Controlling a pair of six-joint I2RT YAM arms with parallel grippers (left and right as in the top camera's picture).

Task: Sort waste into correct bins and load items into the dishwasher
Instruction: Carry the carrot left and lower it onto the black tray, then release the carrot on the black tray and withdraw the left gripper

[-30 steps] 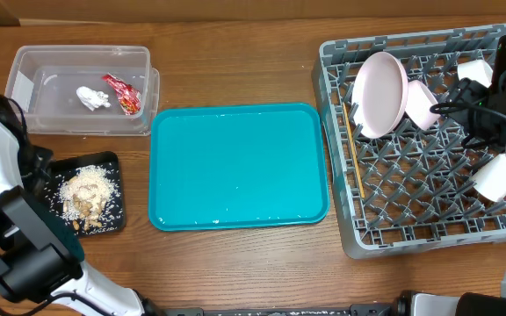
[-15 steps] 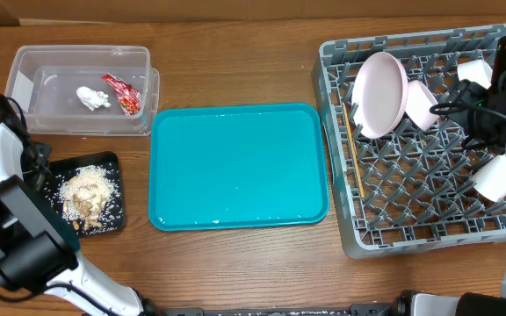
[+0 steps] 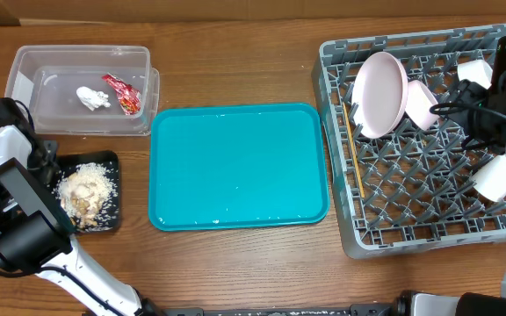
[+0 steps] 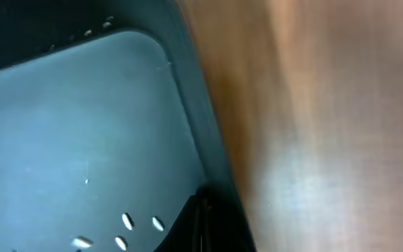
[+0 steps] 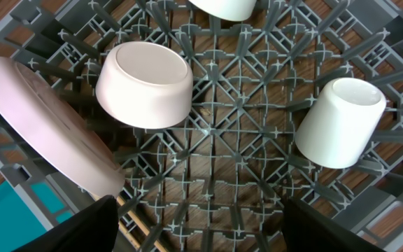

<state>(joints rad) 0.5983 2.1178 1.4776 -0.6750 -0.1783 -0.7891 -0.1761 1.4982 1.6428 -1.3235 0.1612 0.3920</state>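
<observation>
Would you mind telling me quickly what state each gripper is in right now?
Left gripper: shut; its view is blurred, close over the black tray.
Right gripper: open, holding nothing, above the dish rack.

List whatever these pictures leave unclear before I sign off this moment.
- Left gripper: overhead, the left arm covers it; the left wrist view is blurred.
- Black tray: its left side sits under that arm overhead.
- Food scraps: too small overhead to tell what is in the heap.
- White dish: cut off by the right wrist view's upper edge.
</observation>
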